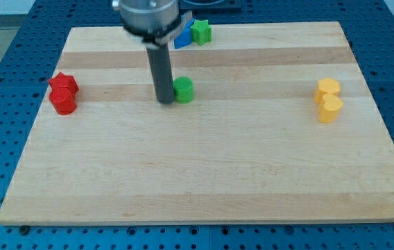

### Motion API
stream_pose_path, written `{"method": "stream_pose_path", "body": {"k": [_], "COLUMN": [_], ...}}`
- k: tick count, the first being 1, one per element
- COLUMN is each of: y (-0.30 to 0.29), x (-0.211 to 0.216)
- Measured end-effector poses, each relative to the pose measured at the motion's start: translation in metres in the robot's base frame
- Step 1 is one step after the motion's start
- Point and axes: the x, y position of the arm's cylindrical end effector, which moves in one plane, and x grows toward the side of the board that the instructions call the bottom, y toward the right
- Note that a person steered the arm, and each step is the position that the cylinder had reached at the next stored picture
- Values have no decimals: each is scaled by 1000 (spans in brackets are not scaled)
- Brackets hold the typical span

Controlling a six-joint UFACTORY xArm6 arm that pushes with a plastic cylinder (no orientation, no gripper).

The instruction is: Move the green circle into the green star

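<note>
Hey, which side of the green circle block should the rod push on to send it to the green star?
Push its lower face, from the view's bottom: the green star block lies up and slightly right of the green circle block. My tip now sits against its left side, so swing below first.

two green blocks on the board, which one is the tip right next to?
The green circle near the board's middle: my tip sits just at its left side in the view. The green star lies apart at the view's top edge, beside a blue block.

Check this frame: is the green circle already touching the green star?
No, the green circle sits mid-board beside my tip, well apart from the green star at the view's top.
</note>
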Motion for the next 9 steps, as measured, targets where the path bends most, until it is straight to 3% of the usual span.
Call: {"method": "stream_pose_path", "body": {"k": [1, 2, 3, 5, 6, 7, 9], "y": [1, 3, 29, 43, 44, 7, 31], "x": [-17, 42, 40, -70, -42, -28, -59]}}
